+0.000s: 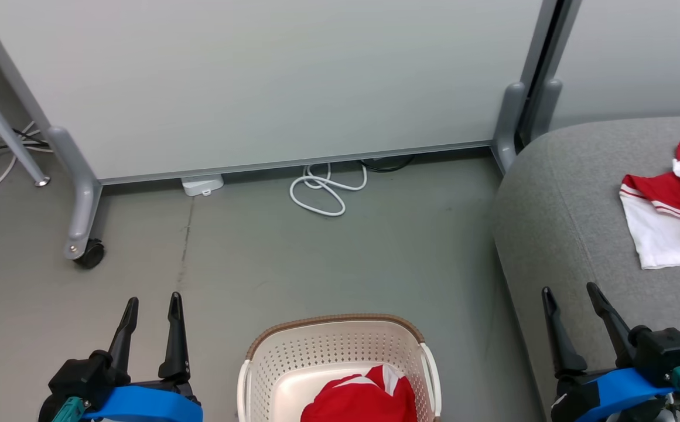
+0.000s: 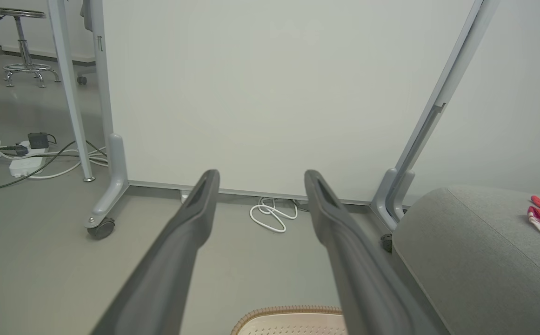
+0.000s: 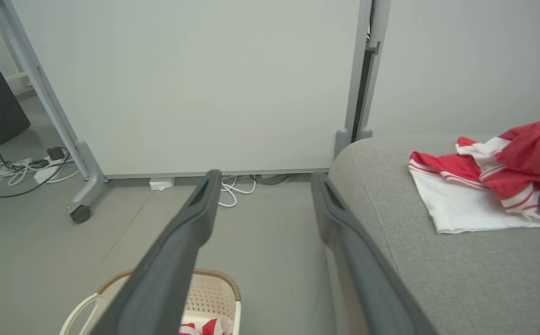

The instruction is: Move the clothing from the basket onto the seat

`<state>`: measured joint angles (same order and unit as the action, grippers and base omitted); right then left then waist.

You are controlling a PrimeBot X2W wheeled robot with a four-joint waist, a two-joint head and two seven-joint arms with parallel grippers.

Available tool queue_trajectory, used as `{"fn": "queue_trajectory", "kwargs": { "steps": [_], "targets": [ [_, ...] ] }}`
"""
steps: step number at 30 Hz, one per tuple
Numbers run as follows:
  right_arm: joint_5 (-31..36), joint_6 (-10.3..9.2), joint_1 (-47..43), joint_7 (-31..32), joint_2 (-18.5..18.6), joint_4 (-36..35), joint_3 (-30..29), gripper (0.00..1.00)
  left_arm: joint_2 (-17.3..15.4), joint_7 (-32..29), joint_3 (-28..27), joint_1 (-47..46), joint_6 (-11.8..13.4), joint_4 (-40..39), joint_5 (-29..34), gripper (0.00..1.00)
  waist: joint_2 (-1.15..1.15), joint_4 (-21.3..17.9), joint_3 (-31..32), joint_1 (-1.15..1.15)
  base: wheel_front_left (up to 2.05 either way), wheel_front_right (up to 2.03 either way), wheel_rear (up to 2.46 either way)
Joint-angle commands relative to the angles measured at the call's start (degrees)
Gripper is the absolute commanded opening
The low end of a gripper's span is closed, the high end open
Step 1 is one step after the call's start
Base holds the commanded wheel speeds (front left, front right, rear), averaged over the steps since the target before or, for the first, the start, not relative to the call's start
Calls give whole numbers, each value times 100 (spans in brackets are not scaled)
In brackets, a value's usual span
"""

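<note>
The left pincer (image 1: 154,298) and right pincer (image 1: 569,288) stand wide open, both empty. One red garment (image 1: 363,398) lies in the near basket (image 1: 328,346); a second garment (image 1: 667,217) rests on the seat (image 1: 556,223), far right.

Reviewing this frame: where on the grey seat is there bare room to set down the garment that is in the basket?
The seat is bare from its rounded edge beside the floor up to the red-and-white garment, and on the robot's side of that garment. It is crowded at the right, where the garment bunches. The basket holds the other garment.
</note>
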<state>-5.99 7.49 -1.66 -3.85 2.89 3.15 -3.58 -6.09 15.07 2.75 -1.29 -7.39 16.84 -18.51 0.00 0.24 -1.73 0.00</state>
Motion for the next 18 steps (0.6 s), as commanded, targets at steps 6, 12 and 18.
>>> {"fn": "queue_trajectory", "kwargs": {
  "steps": [6,12,18],
  "targets": [
    [-75,2,-70,-30,0,103,123,100,-44,16,-37,16,-14,2,38,100,0,203,48,0,0,0,0],
    [-129,2,-76,-56,0,207,239,100,-68,16,-27,56,-14,76,7,100,0,263,79,0,0,0,0],
    [-137,2,-46,-68,-1,235,281,100,-86,16,-54,56,-14,85,-9,100,0,258,58,0,0,0,0]
  ]
}}
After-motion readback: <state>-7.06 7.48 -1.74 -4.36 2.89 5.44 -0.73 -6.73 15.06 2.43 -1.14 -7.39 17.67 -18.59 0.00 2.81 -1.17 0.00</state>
